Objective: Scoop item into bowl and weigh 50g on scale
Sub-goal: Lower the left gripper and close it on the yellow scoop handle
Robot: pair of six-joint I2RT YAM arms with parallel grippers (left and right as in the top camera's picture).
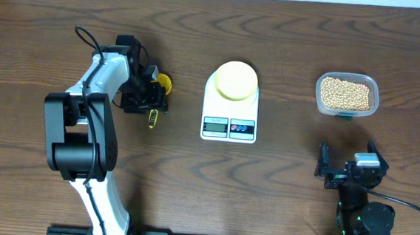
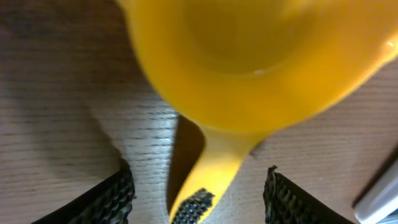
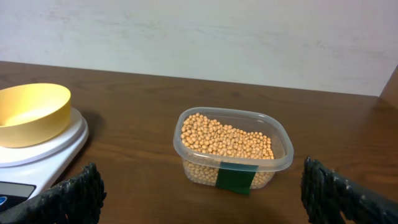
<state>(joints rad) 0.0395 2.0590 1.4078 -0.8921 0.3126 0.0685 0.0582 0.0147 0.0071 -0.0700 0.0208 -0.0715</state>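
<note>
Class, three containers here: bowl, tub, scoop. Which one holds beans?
The clear rectangular plastic tub of tan beans, right of the white flat scale; the pale yellow round bowl and bright yellow scoop look empty.

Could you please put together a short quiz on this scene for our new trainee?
1. True or false: the bowl stands on the scale.
2. What lies between the fingers of the left gripper?
3. Where are the beans? A: in the clear tub. B: in the bowl. C: loose on the scale.
Key: 1 true. 2 the handle of the yellow scoop. 3 A.
</note>
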